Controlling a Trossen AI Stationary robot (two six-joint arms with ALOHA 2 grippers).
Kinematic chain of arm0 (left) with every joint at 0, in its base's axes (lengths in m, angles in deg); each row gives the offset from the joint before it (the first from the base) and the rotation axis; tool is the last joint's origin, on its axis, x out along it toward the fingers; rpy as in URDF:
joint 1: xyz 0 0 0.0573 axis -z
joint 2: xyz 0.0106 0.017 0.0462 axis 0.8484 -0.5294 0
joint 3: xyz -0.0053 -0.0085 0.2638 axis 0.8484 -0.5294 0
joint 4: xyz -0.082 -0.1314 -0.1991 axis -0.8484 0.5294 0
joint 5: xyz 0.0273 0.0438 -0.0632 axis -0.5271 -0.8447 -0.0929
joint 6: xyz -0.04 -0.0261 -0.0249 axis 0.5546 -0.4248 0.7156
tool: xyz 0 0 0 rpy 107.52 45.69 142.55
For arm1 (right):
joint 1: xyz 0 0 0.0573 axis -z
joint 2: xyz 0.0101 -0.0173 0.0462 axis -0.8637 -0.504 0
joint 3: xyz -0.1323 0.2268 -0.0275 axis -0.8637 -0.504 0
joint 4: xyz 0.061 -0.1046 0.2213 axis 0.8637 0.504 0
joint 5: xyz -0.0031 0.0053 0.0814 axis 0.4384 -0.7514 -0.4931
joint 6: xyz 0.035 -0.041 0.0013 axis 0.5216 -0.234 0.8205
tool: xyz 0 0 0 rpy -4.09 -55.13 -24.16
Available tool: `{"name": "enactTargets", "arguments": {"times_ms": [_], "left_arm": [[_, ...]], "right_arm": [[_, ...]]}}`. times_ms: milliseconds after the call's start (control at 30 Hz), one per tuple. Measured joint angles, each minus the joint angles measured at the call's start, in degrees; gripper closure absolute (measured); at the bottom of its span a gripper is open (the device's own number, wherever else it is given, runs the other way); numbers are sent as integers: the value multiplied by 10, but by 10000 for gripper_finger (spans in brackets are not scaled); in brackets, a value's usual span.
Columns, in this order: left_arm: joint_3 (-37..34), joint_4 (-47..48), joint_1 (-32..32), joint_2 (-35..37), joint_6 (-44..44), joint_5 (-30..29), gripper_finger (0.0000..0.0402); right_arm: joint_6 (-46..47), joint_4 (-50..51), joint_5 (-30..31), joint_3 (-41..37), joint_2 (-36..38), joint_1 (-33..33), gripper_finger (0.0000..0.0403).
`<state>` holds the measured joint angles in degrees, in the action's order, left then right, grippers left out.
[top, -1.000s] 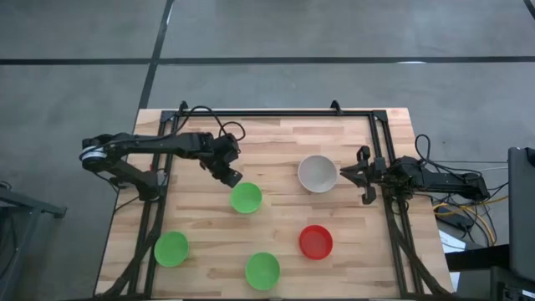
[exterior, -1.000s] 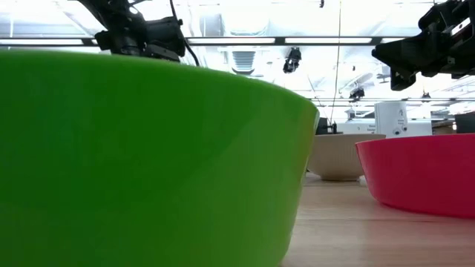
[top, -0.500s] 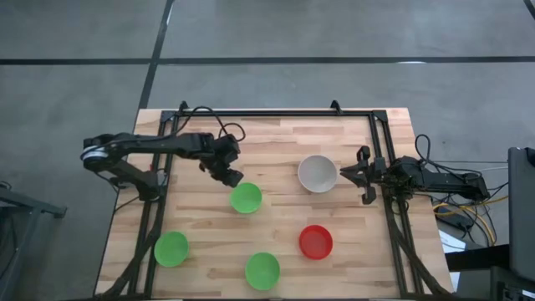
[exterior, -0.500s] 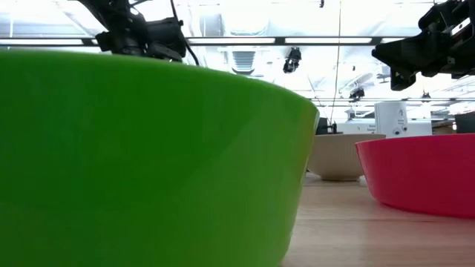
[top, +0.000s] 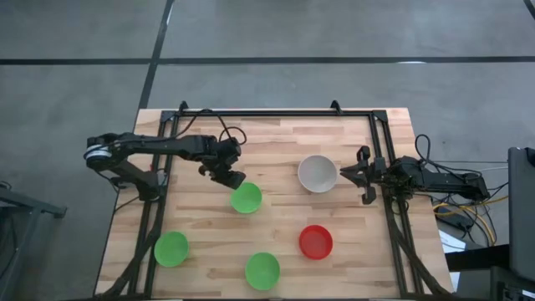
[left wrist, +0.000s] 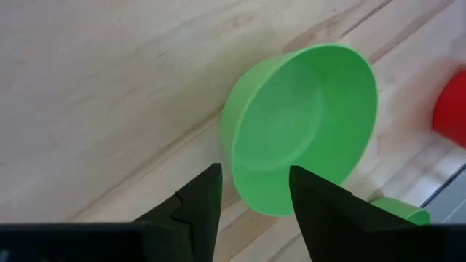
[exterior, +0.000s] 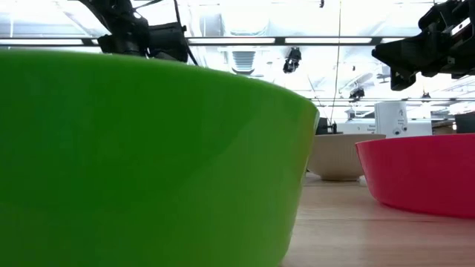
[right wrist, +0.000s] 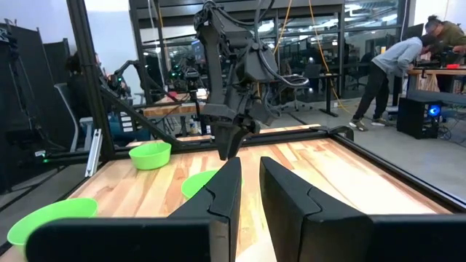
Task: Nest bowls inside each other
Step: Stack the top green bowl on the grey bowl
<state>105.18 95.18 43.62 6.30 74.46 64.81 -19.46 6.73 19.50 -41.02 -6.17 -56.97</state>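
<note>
**Hovering over the middle green bowl's rim — left arm is the near one**

Reading the table left to right from above. Left gripper (top: 233, 178) sits at the upper-left edge of the middle green bowl (top: 246, 198), fingers spread. In the left wrist view the two dark fingers (left wrist: 200, 200) stand apart with the bowl's near wall showing in the gap between them; nothing is pinched. The bowl (left wrist: 300, 127) stands upright on the wooden table (top: 276, 142), mouth up, apart from every other bowl.

Remaining bowls, none nested yet: front-left green bowl (top: 171, 249), front-centre green bowl (top: 262, 270), red bowl (top: 316, 241), grey-white bowl (top: 318, 173) toward the right side. All stand separately.

Right gripper (top: 364, 177) waits at the right rail, just beside the grey-white bowl, fingers close together with a narrow gap, holding nothing (right wrist: 246, 196).

Key relation: the middle green bowl lies directly ahead of and below the left gripper, rim wall lined up with the finger gap. A round bowl has no long axis, so any rim point serves. Judgement: left arm is far nearer this bowl; a short descent straddling the wall, then a pinch, looks like the step in hand. Risk: the light plastic tipping or sliding if one finger lands first.
</note>
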Motion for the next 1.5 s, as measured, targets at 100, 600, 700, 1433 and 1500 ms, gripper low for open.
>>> {"name": "enactTargets", "arguments": {"times_ms": [100, 600, 700, 1433, 1500], "left_arm": [[0, -15, 7, 0, -28, 0, 236], [-30, -42, 16, 0, -71, -13, 236], [-31, -46, 18, 0, -75, -13, 236], [-66, -88, 22, 0, -52, -12, 236], [-66, -89, 26, 0, -47, -12, 236]], "right_arm": [[0, 0, 0, 0, 0, 0, 351], [0, 0, 0, 0, 0, 0, 351], [0, 0, 0, 0, 0, 0, 351], [0, 0, 0, 0, 0, 0, 351], [0, 0, 0, 0, 0, 0, 351]]}}
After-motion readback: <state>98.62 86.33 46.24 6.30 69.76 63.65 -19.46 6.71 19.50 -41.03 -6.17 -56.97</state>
